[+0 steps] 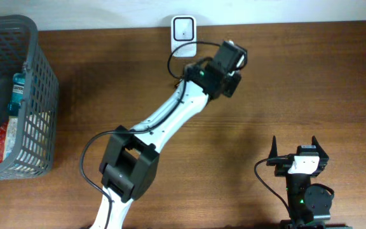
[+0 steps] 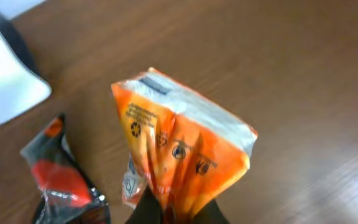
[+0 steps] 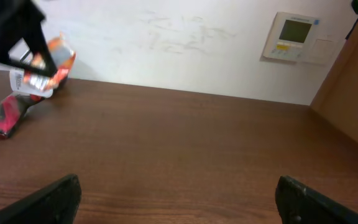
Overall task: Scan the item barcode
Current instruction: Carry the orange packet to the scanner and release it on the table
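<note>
Basket [image 1: 41,95] left — scanner [image 1: 183,28] at back

left tool [image 2: 174,211] and right tool [image 1: 296,151] — two; one scanner [image 1: 183,28], one basket [image 1: 40,95], one orange packet [image 2: 185,143], one red-black packet [image 2: 58,177]

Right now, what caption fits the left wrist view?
Left gripper holds an orange packet near the white scanner and a red-black packet.

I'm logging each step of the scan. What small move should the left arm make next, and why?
Probably swing the orange packet toward the white scanner: the left pincer pinches one end, and the scanner sits off to the side, apart from it.
</note>
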